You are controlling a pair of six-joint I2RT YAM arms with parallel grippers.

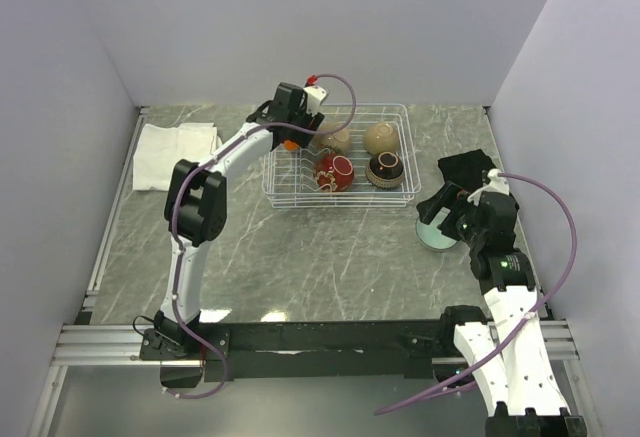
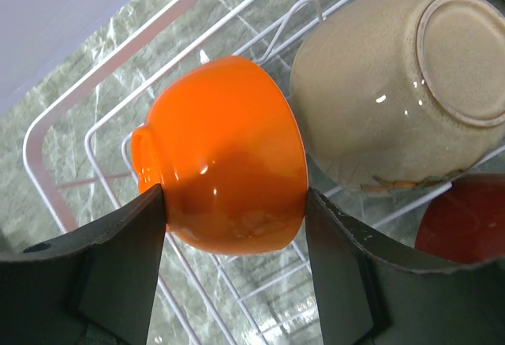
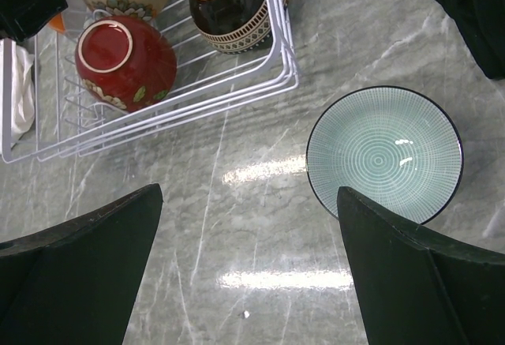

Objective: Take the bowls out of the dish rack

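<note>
Left gripper extended forward, clasping orange bowl

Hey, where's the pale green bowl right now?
In the right wrist view, the pale green bowl sits upright on the table, outside the dish rack, off its near right corner, below the open right pincer.

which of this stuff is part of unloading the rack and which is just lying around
Job: dish rack, orange bowl, tan bowl, second tan bowl, red bowl, black bowl, green bowl (already out).
Lying about: white cloth, dark cloth.
</note>
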